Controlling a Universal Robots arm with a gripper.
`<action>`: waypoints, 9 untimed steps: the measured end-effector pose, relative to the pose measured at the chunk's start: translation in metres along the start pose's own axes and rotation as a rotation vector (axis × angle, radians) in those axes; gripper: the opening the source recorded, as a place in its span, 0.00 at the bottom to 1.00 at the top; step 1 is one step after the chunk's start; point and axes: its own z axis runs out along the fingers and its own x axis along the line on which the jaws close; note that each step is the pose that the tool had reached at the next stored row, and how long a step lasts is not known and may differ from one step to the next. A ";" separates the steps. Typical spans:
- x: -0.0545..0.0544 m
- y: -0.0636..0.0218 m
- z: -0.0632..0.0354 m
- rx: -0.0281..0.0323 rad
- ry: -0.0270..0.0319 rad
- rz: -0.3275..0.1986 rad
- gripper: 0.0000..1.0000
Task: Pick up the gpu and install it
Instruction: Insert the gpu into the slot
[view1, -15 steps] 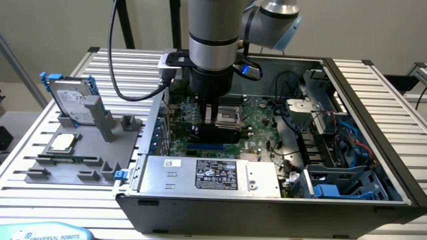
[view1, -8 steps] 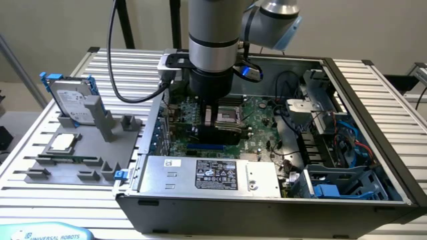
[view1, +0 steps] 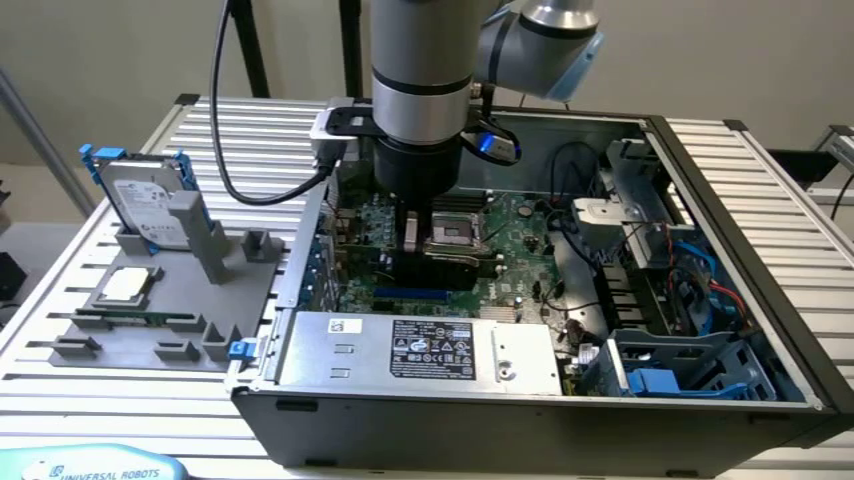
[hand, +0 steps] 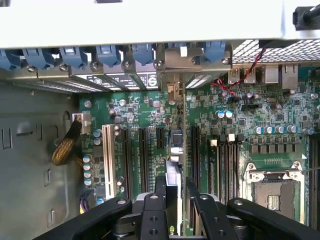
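Now hand (hand: 175, 197) grips gpu (hand: 176, 150) edge-on over motherboard (hand: 225, 130).

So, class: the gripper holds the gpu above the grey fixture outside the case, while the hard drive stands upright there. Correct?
Not quite. The gripper holds the gpu inside the case, above the motherboard, as the wrist view shows; the hard drive does stand upright on the fixture.

"UNIVERSAL ROBOTS" legible on pale blue object (view1: 94, 465) at front edge, power supply label (view1: 434, 350) print unreadable
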 end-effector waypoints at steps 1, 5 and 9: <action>0.000 0.0000 0.0000 0.0000 0.0000 0.000 0.27; 0.000 0.0001 0.0001 0.0000 0.0001 0.000 0.27; 0.000 0.0001 0.0013 0.0000 0.0000 0.000 0.27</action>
